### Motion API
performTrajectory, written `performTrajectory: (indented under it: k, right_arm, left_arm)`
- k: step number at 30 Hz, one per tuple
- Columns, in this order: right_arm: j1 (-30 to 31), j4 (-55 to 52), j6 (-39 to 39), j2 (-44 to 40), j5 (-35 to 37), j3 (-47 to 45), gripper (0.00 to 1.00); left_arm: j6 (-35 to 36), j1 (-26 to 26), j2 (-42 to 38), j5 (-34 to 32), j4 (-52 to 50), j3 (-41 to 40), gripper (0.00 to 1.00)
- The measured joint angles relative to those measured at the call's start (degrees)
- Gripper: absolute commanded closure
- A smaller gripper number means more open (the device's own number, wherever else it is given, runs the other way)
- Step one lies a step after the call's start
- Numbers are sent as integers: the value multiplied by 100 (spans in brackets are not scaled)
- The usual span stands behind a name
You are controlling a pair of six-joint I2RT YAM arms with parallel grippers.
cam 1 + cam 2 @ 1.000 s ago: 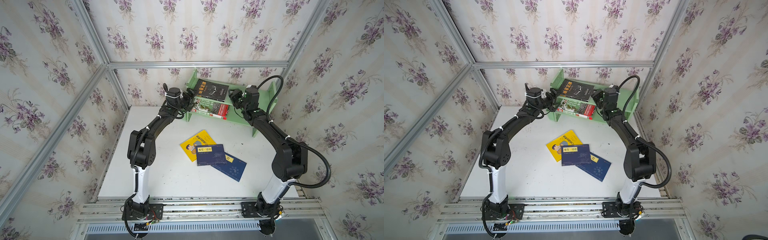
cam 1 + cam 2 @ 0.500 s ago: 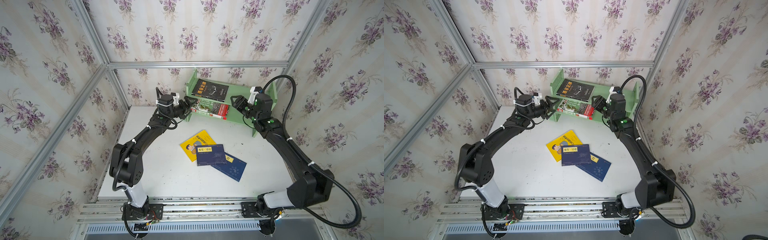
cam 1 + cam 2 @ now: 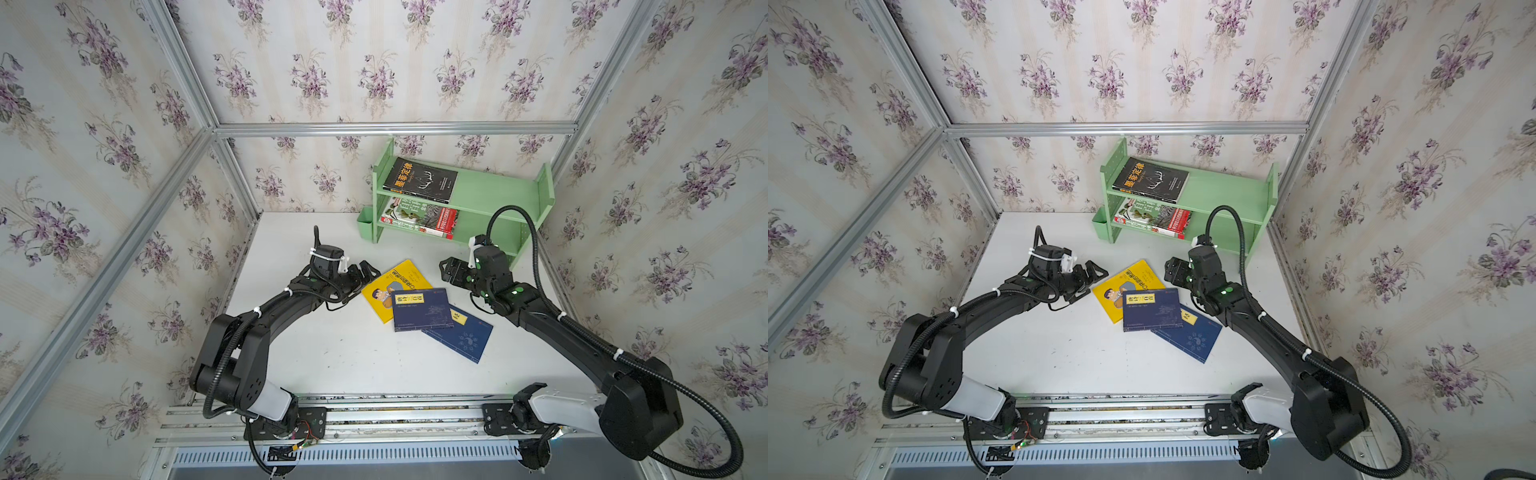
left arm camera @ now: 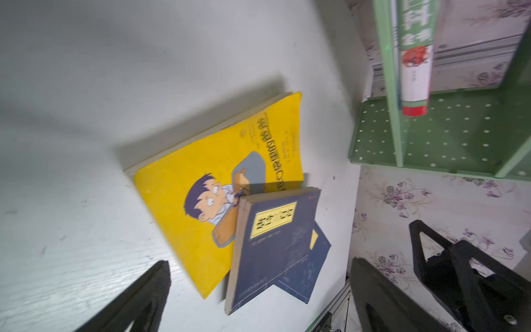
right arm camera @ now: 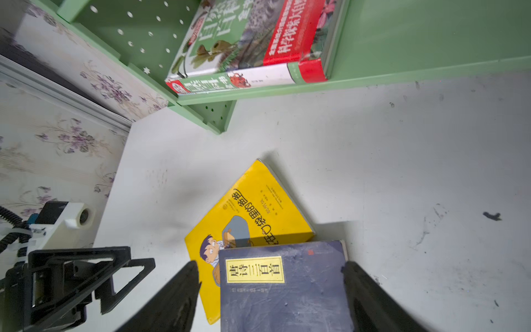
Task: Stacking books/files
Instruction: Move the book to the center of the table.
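Yellow book (image 3: 385, 283), long axis diagonal

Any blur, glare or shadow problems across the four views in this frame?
Left wrist view: smeared blur, the print on the yellow book is barely legible. Right wrist view: sharper, the label of the top navy book reads cleanly, with a soft shadow beside it. Both top views: crisp and evenly lit, with no glare on the black book.

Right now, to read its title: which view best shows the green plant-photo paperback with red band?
Right wrist: green paperback shows cover and spine, large. Both top views show it small; left wrist shows only its spine.
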Motion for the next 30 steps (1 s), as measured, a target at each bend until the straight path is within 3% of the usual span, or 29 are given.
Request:
performTrajectory:
  k: [9, 18, 30]
  right_arm:
    - [219, 918, -136, 1386, 319, -79, 15]
    - [223, 1366, -400, 2531, 267, 417, 18]
    - [223, 1493, -450, 3569, -197, 859, 24]
  left_arm:
    - [-293, 22, 636, -13, -92, -81, 0]
    - [-754, -15, 911, -17, -7, -92, 0]
    - [-1113, -90, 1185, 120, 435, 22, 0]
